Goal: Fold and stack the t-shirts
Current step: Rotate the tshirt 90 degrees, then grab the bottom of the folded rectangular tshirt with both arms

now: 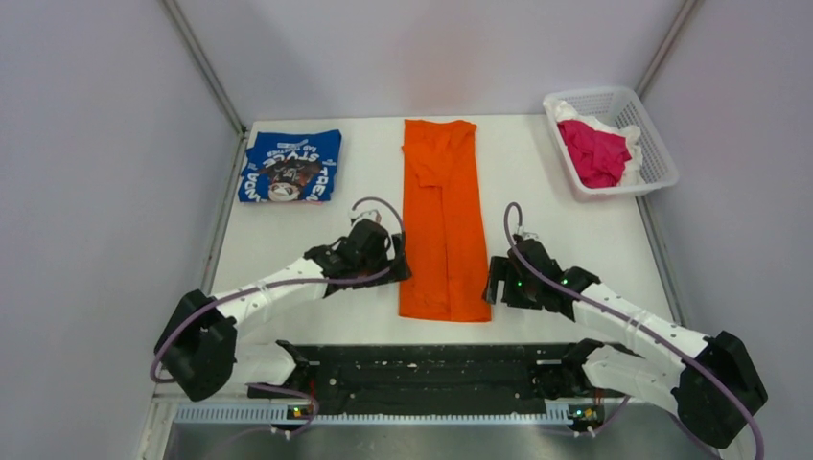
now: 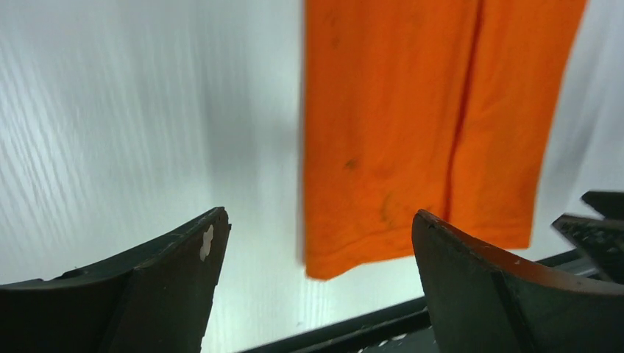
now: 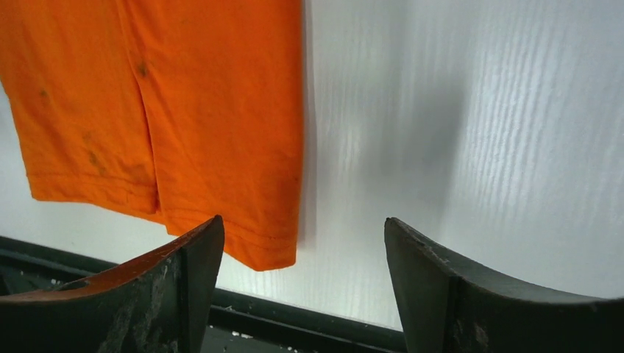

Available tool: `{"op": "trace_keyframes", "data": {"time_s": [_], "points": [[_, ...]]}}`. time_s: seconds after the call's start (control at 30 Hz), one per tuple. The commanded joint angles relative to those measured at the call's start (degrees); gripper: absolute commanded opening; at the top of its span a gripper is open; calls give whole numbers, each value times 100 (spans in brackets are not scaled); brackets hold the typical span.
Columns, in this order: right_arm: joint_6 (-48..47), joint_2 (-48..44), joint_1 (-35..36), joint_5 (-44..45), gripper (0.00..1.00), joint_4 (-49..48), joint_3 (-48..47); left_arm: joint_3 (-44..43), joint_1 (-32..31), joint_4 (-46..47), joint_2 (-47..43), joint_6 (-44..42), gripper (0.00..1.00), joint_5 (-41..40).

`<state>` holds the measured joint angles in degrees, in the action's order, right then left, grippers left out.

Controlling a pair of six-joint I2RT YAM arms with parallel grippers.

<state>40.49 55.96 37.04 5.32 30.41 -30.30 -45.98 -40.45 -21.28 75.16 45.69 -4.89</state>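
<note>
Top external — white table (image 1: 566, 240), lilac walls (image 1: 96, 144), orange t-shirt (image 1: 443, 220), left end effector (image 1: 399, 266), right end effector (image 1: 496, 284) both agape, empty.

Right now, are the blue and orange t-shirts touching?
Apart. The top view shows a strip of bare table between the blue t-shirt, far left, and the orange t-shirt in the middle.

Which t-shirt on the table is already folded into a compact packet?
The blue t-shirt at the far left corner; the orange t-shirt lies in the middle as a long, narrow strip.
</note>
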Motion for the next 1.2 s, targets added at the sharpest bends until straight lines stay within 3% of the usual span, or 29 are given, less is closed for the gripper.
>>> {"op": "trace_keyframes", "data": {"time_s": [0.0,0.03,0.17,0.53,0.83,0.9,1.13,1.17], "points": [[17,246,-48,-740,74,-780,254,777,-212,-18,-769,635,96,143],[52,305,-50,-828,67,-954,297,930,-232,2,-851,732,94,206],[128,456,-48,-943,53,-1319,489,1354,-316,212,-1060,933,83,386],[195,369,-46,-928,45,-1243,726,1721,-473,794,-570,1143,56,1040],[381,-230,-47,-836,45,-1135,931,1704,-491,1242,-149,1126,46,1097],[426,-389,-47,-832,45,-1131,968,1679,-491,1301,-43,1106,39,1156],[512,-460,-41,-820,44,-1218,1138,1617,-495,1180,108,1054,1,1173],[511,-406,-46,-830,42,-1255,1154,1633,-491,1179,113,1056,0,1174]]}}
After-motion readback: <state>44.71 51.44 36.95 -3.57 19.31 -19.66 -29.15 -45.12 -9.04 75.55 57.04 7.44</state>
